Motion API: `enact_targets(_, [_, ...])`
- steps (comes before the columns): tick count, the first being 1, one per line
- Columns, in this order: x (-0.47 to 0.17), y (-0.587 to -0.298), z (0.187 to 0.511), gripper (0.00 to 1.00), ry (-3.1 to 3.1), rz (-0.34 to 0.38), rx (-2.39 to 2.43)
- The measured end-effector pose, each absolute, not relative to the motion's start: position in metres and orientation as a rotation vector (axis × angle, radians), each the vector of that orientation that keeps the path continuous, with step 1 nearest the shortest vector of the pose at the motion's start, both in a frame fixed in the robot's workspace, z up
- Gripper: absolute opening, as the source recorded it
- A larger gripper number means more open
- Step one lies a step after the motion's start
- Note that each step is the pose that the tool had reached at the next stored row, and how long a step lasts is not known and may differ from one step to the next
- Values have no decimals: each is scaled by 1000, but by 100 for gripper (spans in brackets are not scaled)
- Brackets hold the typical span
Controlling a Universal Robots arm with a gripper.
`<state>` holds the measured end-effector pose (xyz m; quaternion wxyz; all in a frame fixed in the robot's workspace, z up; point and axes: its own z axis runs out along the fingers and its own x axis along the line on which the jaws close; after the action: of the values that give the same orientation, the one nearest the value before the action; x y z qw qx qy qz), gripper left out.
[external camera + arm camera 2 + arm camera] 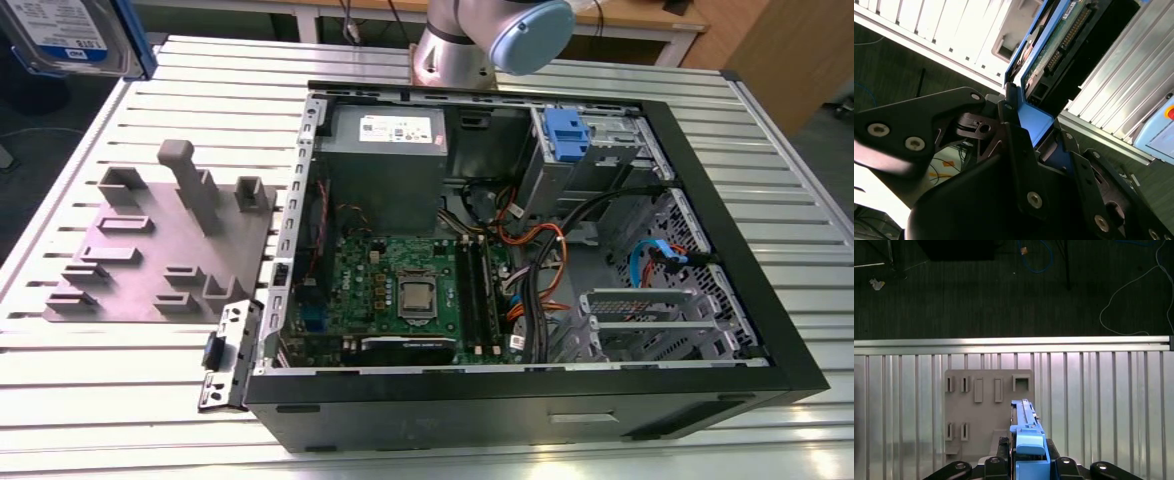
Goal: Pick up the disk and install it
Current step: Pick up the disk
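The gripper (1028,456) is closed on the blue carrier frame of the disk (1023,415), holding it edge-on above the grey fixture plate (985,405) (well apart from the open computer case (747,330)) on the slatted aluminium table (1104,400).

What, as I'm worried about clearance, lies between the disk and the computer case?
In the exterior view, the grey fixture plate with its upright holders and table slats lie between the disk and the computer case.

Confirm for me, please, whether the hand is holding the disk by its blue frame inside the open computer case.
Not quite: the hand does hold the disk by its blue frame, but outside the computer case, above the slatted table, as the first wrist view shows.
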<state>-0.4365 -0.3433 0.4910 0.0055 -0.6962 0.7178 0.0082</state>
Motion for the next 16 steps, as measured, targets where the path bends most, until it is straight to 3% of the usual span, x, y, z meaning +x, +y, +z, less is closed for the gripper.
enact_targets(16, [-435,-346,491,37,2247,26,-2180])
